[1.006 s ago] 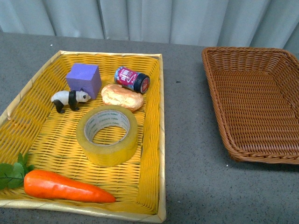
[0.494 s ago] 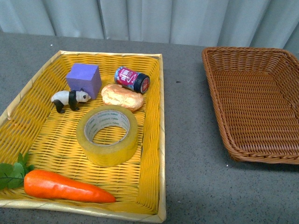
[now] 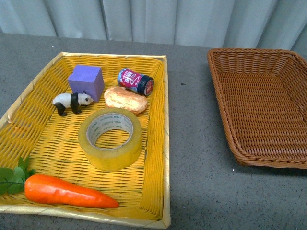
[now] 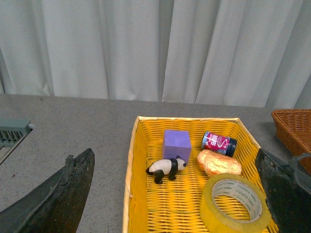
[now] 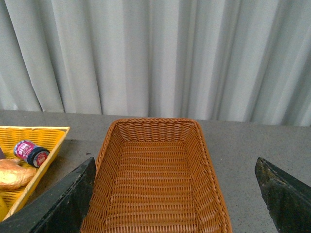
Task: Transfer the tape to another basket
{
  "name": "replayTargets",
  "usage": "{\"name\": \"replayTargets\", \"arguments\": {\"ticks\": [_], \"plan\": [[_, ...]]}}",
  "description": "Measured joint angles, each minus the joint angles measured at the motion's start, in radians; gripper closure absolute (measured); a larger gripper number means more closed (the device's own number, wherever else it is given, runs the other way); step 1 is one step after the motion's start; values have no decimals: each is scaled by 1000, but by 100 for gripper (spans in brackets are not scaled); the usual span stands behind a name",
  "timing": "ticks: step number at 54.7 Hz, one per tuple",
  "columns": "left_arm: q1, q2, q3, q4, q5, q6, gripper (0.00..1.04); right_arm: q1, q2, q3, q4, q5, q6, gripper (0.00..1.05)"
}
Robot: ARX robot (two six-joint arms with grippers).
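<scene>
On the desk [image 3: 192,143], in the front view, the tape [image 3: 114,155] is lying flat, core upward, inside the yellow tray [image 3: 48,143], so the task is sitting at its first step: nothing is lifted yet and neither arm is showing here. The basket [image 3: 268,96] is waiting well apart to the right of the tape, across a bare strip of desk, and is holding nothing. Just behind the tape a bread roll [image 3: 125,99] is resting, nearly touching its rim. A small can [image 3: 135,81], a purple cube [image 3: 86,81] and a toy panda [image 3: 72,102] are standing further behind the tape, and a carrot [image 3: 67,191] is lying in front of it. In the left wrist view, the left end effector [image 4: 174,160] is hanging spread wide and gripping nothing, well short of the tape and looking down on it from the near side. As I judge it, the next move is calling for this arm to descend onto the tape and pinch one wall of the ring, keeping clear of the bread roll, then to lift it over the tray's raised edge. In the right wrist view, the right end effector [image 5: 175,162] is likewise gaping wide and empty, facing the basket rather than the tape.
</scene>
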Motion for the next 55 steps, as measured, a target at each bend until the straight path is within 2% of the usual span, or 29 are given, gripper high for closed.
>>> {"name": "replayTargets", "arguments": {"ticks": [21, 25, 28, 36, 43, 50, 55], "plan": [[0, 0, 0, 0, 0, 0, 7, 0, 0, 0, 0, 0, 0, 9], [-27, 83, 39, -112, -69, -34, 7, 0, 0, 0, 0, 0, 0, 9], [-39, 182, 47, -97, -78, -65, 7, 0, 0, 0, 0, 0, 0, 9], [-82, 520, 87, 118, -88, -132, 7, 0, 0, 0, 0, 0, 0, 9], [-154, 911, 169, 359, -76, -196, 7, 0, 0, 0, 0, 0, 0, 9], [-206, 1222, 232, 482, -82, -229, 7, 0, 0, 0, 0, 0, 0, 9], [-229, 1366, 274, 498, -48, -238, 7, 0, 0, 0, 0, 0, 0, 9]]}}
